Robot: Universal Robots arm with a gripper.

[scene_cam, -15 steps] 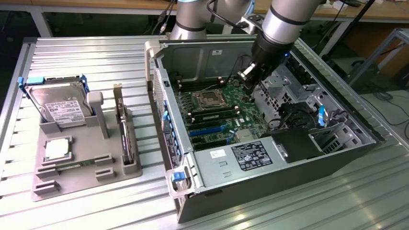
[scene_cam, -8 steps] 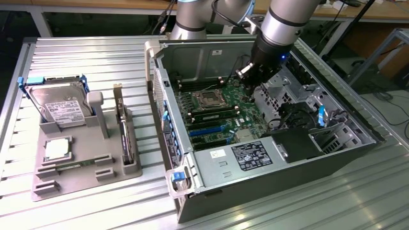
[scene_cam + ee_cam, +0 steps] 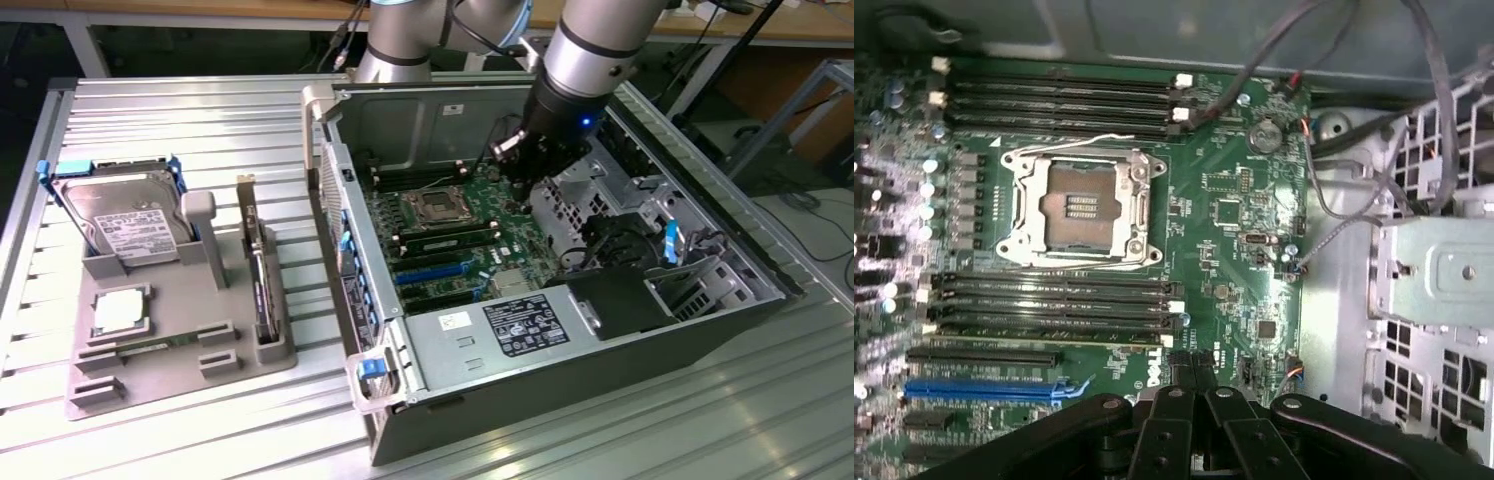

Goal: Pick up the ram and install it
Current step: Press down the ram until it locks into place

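The gripper [image 3: 1194,378] hangs inside the open computer case [image 3: 400,120], low over the motherboard [image 3: 1244,230]. Its dark fingers [image 3: 1181,372] are pressed together, tip against tip. In the exterior view the gripper [image 3: 518,185] sits under the silver arm, above the board's edge and beside the metal drive cage [image 3: 1439,265].

Just ahead of the fingertips lies the nearer bank of memory slots. The ram [image 3: 1054,318] sits there lengthwise in one of these slots, a slim green stick, apart from the fingers; whether its latches are closed I cannot tell. From the exterior camera the ram [image 3: 447,240] shows as a green strip between the socket and the coloured expansion slots. A blue expansion slot [image 3: 984,388] runs close beside the gripper, parallel to the ram.

Beyond the ram is the processor socket [image 3: 1082,208], with its metal frame around it. Past the socket lies the farther bank of memory slots [image 3: 1054,100], dark with white latches.

Well away from the gripper, outside the case, a grey tray [image 3: 160,385] rests on the slatted table [image 3: 200,110]. It holds an upright expansion card [image 3: 260,290] and, farther off, a silver hard drive [image 3: 127,225].
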